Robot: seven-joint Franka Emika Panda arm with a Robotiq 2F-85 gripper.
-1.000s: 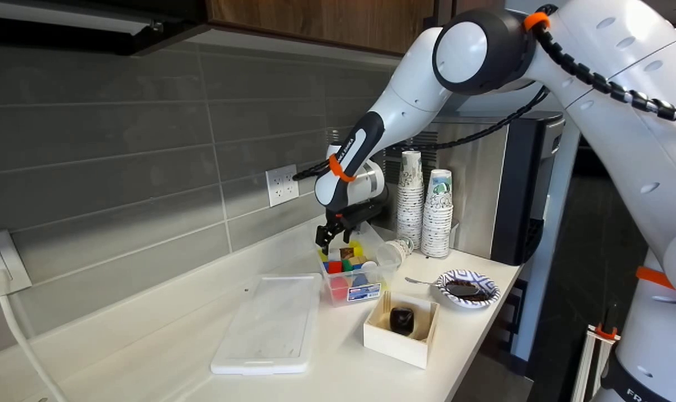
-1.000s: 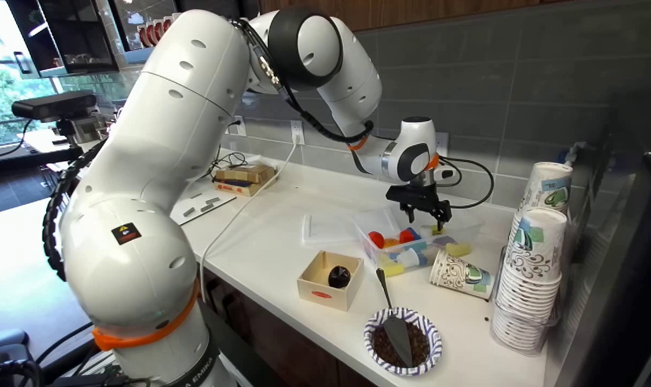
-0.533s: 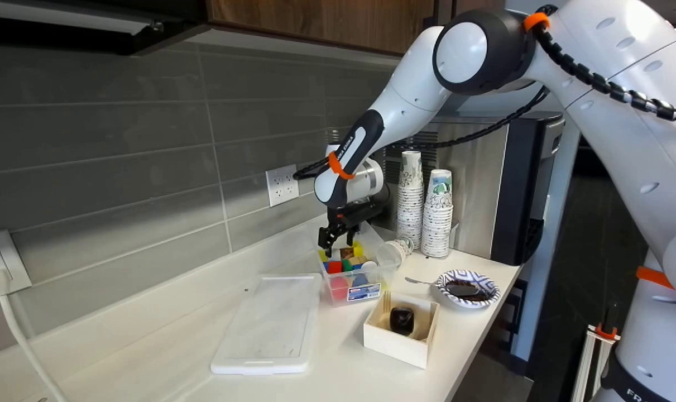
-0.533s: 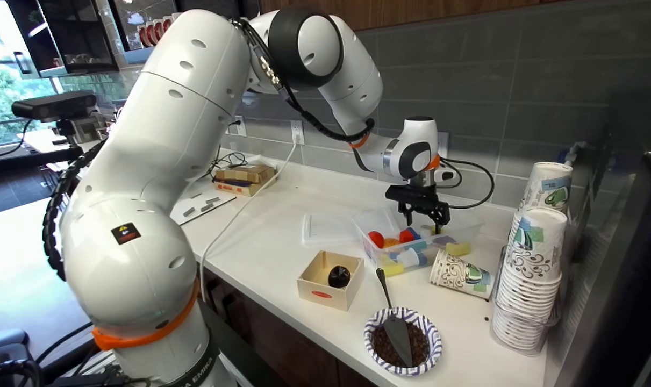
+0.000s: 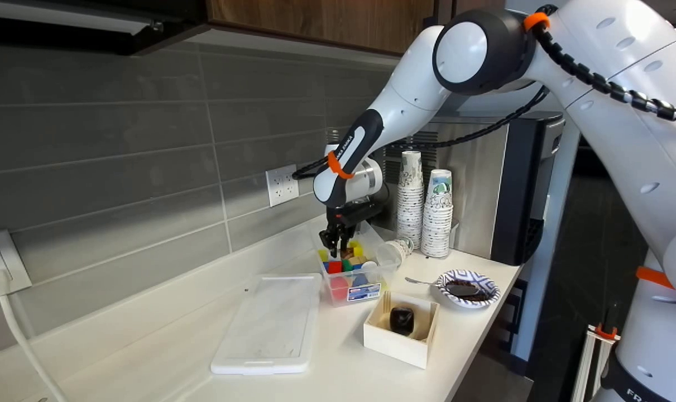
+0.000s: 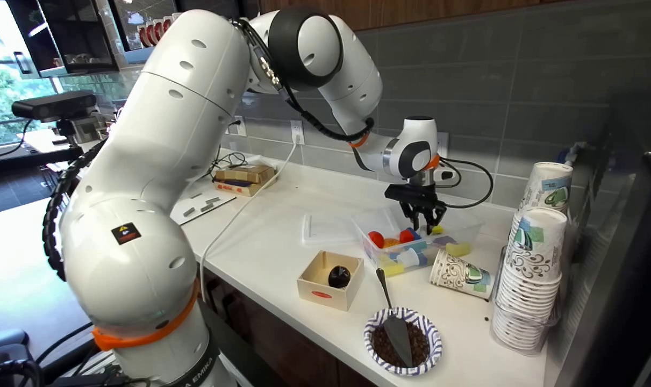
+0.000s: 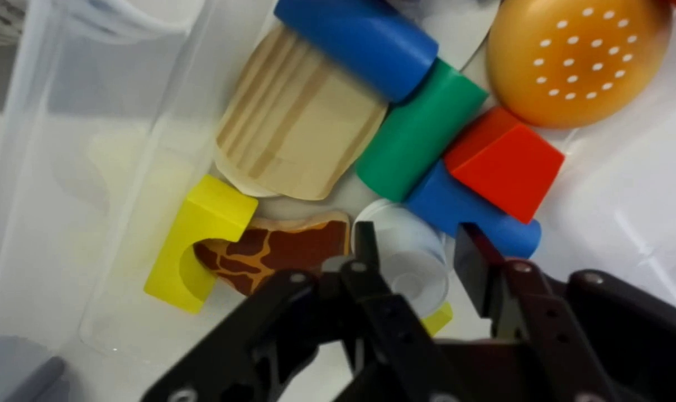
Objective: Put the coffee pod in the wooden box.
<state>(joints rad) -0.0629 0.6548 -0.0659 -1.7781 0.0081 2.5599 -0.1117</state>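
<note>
A white, cup-shaped coffee pod [image 7: 413, 279] lies tilted in the clear tub among coloured blocks. My gripper [image 7: 418, 240] reaches down into the tub, one finger [image 7: 367, 245] over the pod's left side. The other finger [image 7: 474, 268] stands apart from the pod on the right, with a gap between them, so the jaws are partly open and no grip shows. In both exterior views the gripper [image 5: 338, 251] [image 6: 422, 228] hangs over the tub's back part, and the pod there is hardly visible. The wooden box [image 5: 396, 346] [image 6: 322, 296] stands in front of the tub, a dark rounded object [image 5: 402, 321] inside it.
The clear tub [image 5: 338, 300] holds several blocks and toy food pieces close around the pod. Its lid [image 5: 268, 335] lies alongside. A tipped paper cup [image 6: 462, 274], cup stacks [image 6: 532, 279] and a patterned bowl [image 6: 433, 349] with a dark spatula [image 6: 398, 338] stand nearby.
The gripper first sank slightly into the tub. In the last half second its fingers have moved much closer together. The box and the bowl have not moved.
</note>
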